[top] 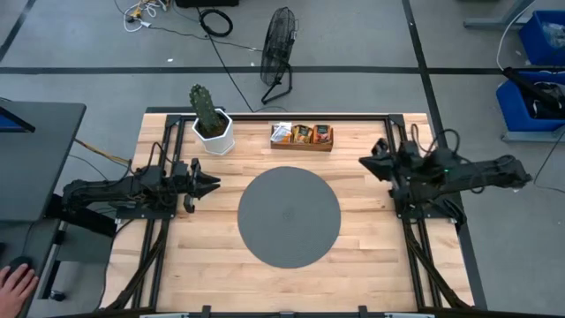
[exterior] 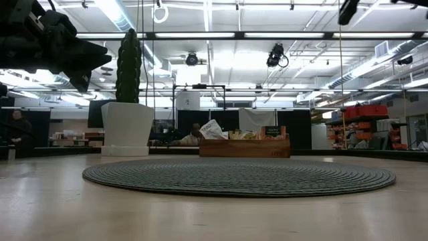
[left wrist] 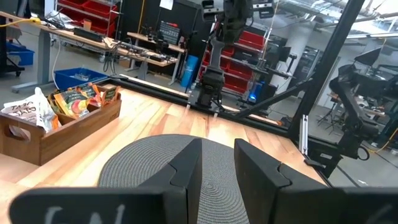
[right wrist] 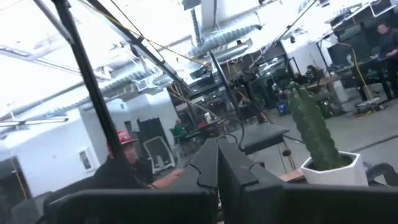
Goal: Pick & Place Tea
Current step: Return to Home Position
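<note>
Several tea sachets [top: 302,132], orange and white, stand upright in a brown wooden tray [top: 302,146] at the table's far edge; the left wrist view shows them too [left wrist: 78,99]. My left gripper [top: 214,184] hovers level at the table's left side, beside the round grey mat [top: 289,216]. It points toward the right, and its fingers [left wrist: 186,171] stand a little apart with nothing between them. My right gripper [top: 364,162] is raised at the table's right side and points left and slightly upward. Its fingers [right wrist: 208,163] are shut and hold nothing.
A cactus in a white pot [top: 212,124] stands at the far left, next to the tray. The mat lies in the table's middle. A fan [top: 278,44] stands on the floor beyond the far edge. A person's hand [top: 16,284] rests off the table, near left.
</note>
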